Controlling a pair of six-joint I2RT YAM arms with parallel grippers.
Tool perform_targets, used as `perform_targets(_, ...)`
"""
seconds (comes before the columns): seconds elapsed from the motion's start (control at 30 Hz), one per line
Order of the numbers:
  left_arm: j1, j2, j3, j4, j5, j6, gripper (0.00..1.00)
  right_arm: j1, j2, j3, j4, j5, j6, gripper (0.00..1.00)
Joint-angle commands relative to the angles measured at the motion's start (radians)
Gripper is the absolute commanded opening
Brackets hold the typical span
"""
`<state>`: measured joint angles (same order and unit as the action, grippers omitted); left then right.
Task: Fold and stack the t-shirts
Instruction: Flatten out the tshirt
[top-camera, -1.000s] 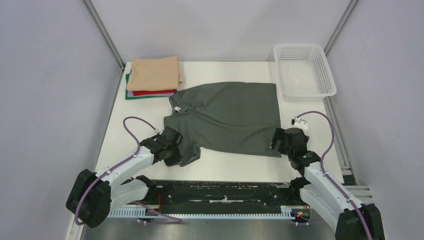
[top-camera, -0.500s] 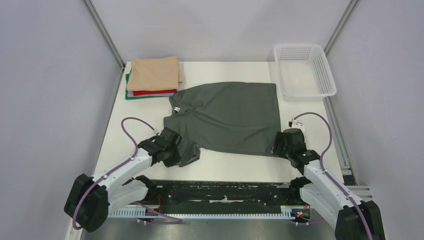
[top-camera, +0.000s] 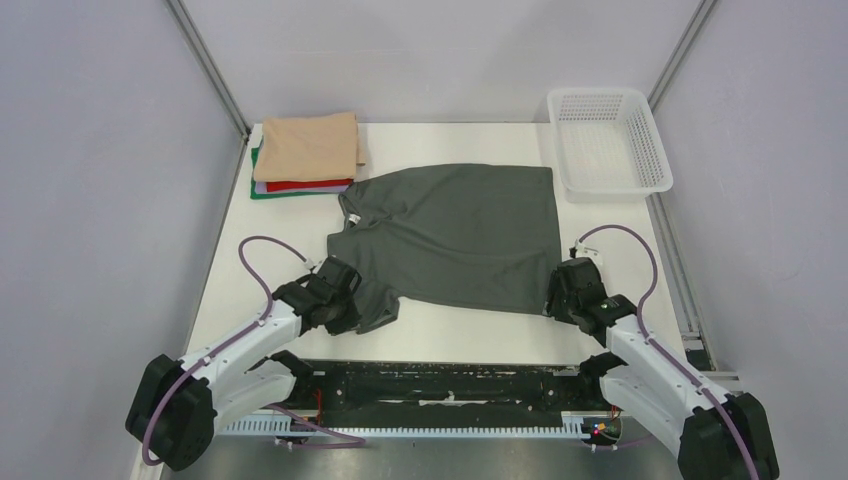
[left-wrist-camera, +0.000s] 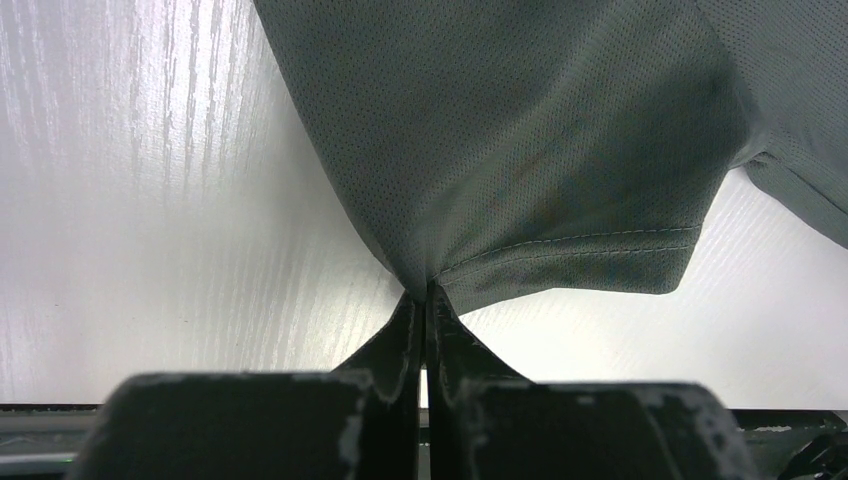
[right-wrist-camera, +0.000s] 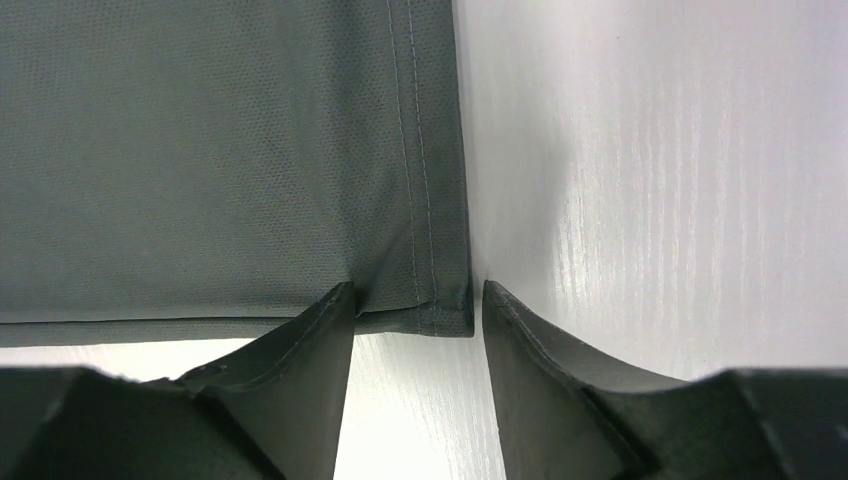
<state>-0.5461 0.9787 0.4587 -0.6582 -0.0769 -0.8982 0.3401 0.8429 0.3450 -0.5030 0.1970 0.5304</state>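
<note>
Risk at the near edge: my right gripper (right-wrist-camera: 415, 300) is only straddling the hem corner of the dark grey t-shirt (top-camera: 460, 230), jaws abt half open w/ cloth lying loose between them, so lifting before they're biting means that corner is slipping out and the fold is going skewed. My left gripper (left-wrist-camera: 420, 298) is pinching the near sleeve hem, fingers fully together on it. Shirt's lying flat mid-table, and the folded stack (top-camera: 308, 150) is sitting far-left, right by the shirt.
</note>
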Motion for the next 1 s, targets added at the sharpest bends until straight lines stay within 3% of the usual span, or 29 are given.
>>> perform_targets(0.0,-0.005,-0.022,0.0,-0.008,-0.022,0.025,0.02,0.022,0.017,0.011,-0.032,0.004,0.048,0.48)
perform_targets(0.23,-0.005,-0.057,0.0,-0.025,-0.038,0.015,0.02,0.077,0.052,0.039,-0.108,0.031,0.083,0.37)
perform_targets(0.3,-0.005,-0.068,-0.003,-0.03,-0.046,0.01,0.02,0.09,0.055,0.035,-0.118,0.041,0.093,0.29)
perform_targets(0.43,-0.005,-0.097,0.0,-0.027,-0.062,0.0,0.02,0.103,0.048,0.005,-0.075,0.044,0.111,0.0)
perform_targets(0.63,-0.005,-0.19,0.086,0.027,-0.116,-0.001,0.02,0.106,-0.038,0.106,0.019,0.108,0.058,0.0)
perform_targets(0.97,-0.005,-0.239,0.525,0.081,-0.354,0.161,0.02,0.106,-0.119,0.446,0.064,0.251,-0.051,0.0)
